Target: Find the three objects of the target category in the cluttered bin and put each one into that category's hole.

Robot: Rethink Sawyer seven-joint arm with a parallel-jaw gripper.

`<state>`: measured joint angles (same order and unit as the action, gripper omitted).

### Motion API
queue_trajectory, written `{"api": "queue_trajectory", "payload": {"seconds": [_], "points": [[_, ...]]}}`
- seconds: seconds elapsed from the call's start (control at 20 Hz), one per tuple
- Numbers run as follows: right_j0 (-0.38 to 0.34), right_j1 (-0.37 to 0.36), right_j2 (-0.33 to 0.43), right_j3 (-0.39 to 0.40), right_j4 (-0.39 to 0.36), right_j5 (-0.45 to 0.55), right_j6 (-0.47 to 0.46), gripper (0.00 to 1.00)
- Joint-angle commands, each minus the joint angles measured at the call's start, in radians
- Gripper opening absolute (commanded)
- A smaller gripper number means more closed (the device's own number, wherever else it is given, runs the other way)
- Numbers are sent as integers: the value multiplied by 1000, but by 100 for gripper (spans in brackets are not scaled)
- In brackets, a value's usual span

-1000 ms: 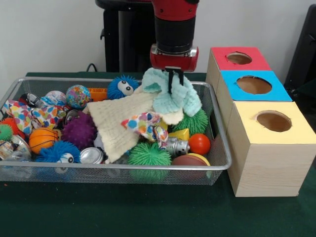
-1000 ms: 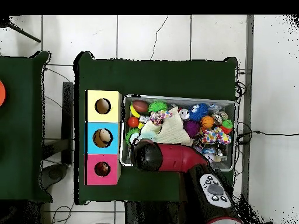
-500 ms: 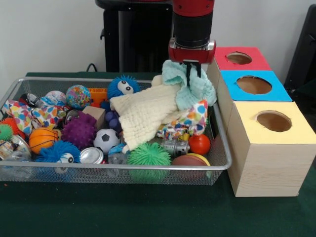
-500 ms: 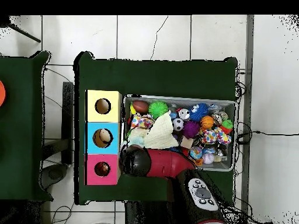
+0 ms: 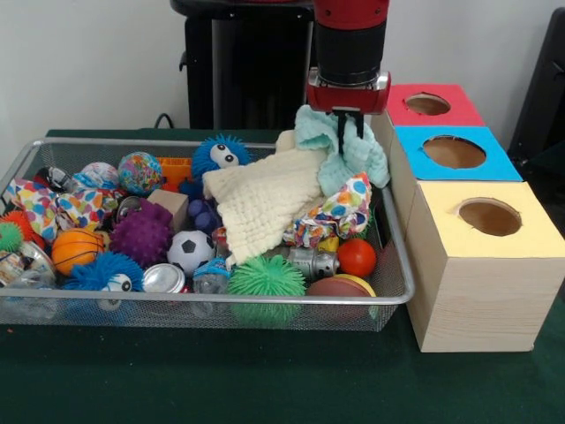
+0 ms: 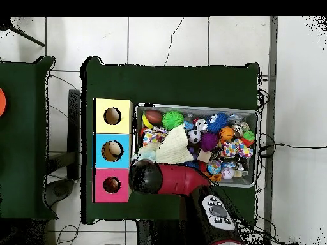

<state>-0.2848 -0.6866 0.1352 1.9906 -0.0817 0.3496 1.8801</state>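
Green table, mesh bin [image 5: 399,299] full of toys. My gripper [image 5: 347,121] is pinching the mint cloth [image 5: 340,155], lifted at the bin's end by the red box [image 5: 427,109]. Cream cloth [image 5: 265,201] drapes below it.

Dark green table [image 5: 177,380] against a plain white wall [image 5: 88,62], white tiled floor [image 6: 166,38] with cracks around it, second green-topped table [image 6: 22,140] alongside, loose black cables [image 6: 281,145] trailing on the floor.

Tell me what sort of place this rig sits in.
Probably a lab test cell: a green-covered table on white tiled floor, a silver wire-mesh bin of toys, and wooden boxes with red, blue and yellow holed tops.
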Motion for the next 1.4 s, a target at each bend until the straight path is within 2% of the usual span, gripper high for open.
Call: {"api": "queue_trajectory", "payload": {"seconds": [0.05, 0.35, 0.9, 0.95, 1.25, 1.4], "points": [[16, 88, -62, -162, -80, -49, 59, 0], [-5, 130, -53, -233, -119, -42, 25, 0], [63, 161, -142, -345, -171, -18, 63, 0], [56, 162, -132, -347, -164, -9, 58, 100], [84, 164, -161, -366, -136, 31, 92, 100], [92, 130, -156, -347, -96, 82, 114, 100]]}}
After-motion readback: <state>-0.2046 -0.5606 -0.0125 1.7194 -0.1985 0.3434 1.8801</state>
